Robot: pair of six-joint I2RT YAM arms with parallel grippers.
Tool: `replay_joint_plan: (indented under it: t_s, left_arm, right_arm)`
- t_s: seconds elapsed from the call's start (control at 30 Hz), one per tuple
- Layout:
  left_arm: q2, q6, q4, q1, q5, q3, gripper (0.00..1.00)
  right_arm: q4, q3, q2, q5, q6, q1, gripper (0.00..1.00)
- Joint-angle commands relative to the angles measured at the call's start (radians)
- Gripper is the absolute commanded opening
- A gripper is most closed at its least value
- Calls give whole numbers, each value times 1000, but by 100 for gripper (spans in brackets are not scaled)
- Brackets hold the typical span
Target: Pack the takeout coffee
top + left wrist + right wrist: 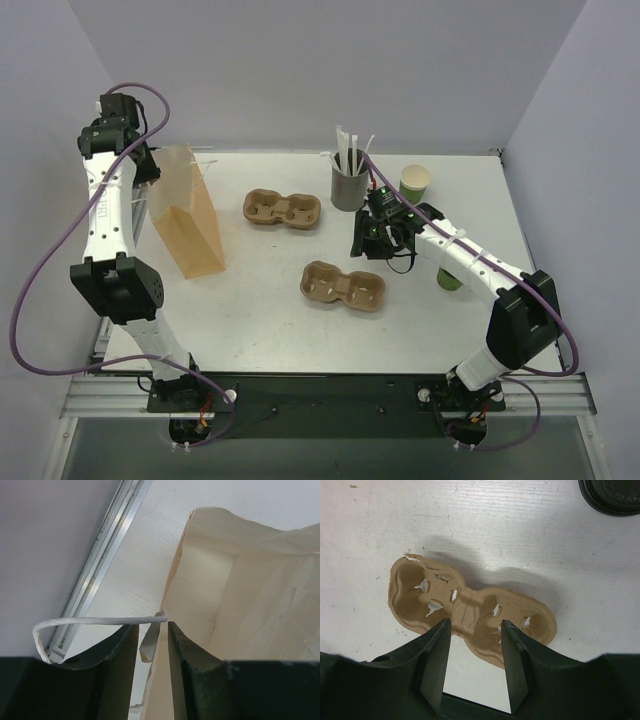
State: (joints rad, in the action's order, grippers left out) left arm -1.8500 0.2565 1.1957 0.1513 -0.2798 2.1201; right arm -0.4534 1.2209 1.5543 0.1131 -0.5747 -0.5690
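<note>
The takeout coffee (pixel 449 279), a green cup, stands at the right and is mostly hidden under my right arm. A round black lid (pixel 612 495) shows at the top right corner of the right wrist view. My right gripper (pixel 372 238) is open and empty. It hovers over the near brown pulp cup carrier (pixel 343 285), whose middle lies between the fingertips in the right wrist view (pixel 470 605). My left gripper (pixel 150 172) is at the top left rim of the upright brown paper bag (pixel 187 218). Its jaws stand a little apart astride the bag's rim (pixel 172 580) and white handle (pixel 95 622).
A second pulp carrier (pixel 282 210) lies farther back. A grey straw holder (pixel 349 187) with white straws stands behind my right gripper. A green cup with no lid (pixel 415 180) stands to its right. The table's metal edge rail (pixel 107 545) runs left of the bag.
</note>
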Motion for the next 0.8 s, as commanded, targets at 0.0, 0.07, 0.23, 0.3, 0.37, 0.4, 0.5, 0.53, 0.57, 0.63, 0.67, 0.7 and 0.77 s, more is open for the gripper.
replay_joint_plan:
  t_s: [0.0,0.07,0.23,0.3,0.37,0.4,0.5,0.53,0.57,0.63,0.67,0.7,0.77]
  left_arm:
    - [-5,-11,-2,-1,-29,-20,39]
    - [0,-10,-19,-1,-24,-32,37]
    - [8,-11,-42,-1,-7,-22,15]
    - [0,-26,-36,-4,10,1,0]
    - [-11,-49,-19,-30,19,47,0]
    - [-9,-71,-9,-44,11,69,0]
    - [24,-135,-1,-140,-19,100,0]
    - [47,-144,-4,-186,-79,101,0]
    - [57,-158,-1,-256,-116,103,0]
    - [74,-213,4,-318,-198,101,0]
    - [75,-252,8,-350,-231,98,0]
    - [78,-285,10,-404,-255,94,0]
    - [100,-373,-20,-465,-309,13,0]
  right_arm:
    - [-13,29,7,7,12,9,40]
    - [-16,29,6,7,16,8,40]
    - [-22,25,-5,3,21,9,40]
    - [-24,25,-3,5,21,9,40]
    - [-24,25,-7,8,22,8,40]
    - [-24,26,-11,10,25,9,40]
    - [-21,22,-19,22,39,1,40]
    - [-22,22,-22,25,41,0,40]
    - [-30,23,-22,28,39,0,40]
    - [-31,22,-23,28,33,-8,40]
    - [-31,19,-23,27,30,-11,40]
    - [-30,17,-25,26,27,-15,41]
    - [-21,6,-22,33,7,-17,41]
